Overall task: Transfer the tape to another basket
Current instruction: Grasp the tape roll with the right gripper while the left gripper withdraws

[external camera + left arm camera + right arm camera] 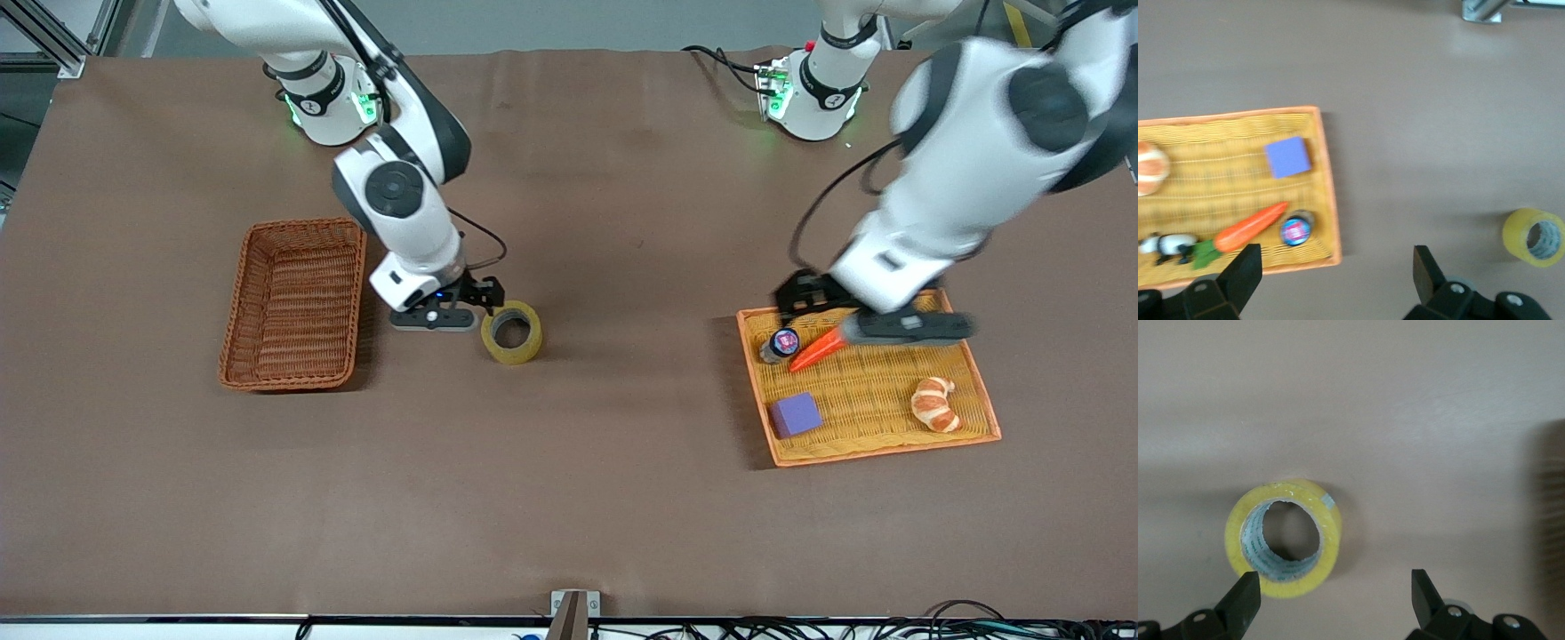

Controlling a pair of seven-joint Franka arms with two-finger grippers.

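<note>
We see the tape [512,332] on the counter [622,498] just beside our open right end effector [444,311], the wicker basket [293,305] holding nothing, and our open left end effector [1335,280] over the yellow tray [876,440] carrying carrot [1250,225], purple block [1288,157] and croissant [935,404].

I see bare brown desk [622,267] between the translucent yellow tape roll [512,332] and the deep reddish-brown wicker basket [293,304], apart from my open right gripper [458,307] there; nothing lies in the basket.

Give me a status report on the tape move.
Both grippers open: right gripper low beside tape, left gripper over tray. Tape on table, not yet gripped. Basket empty, nothing in the way.
</note>
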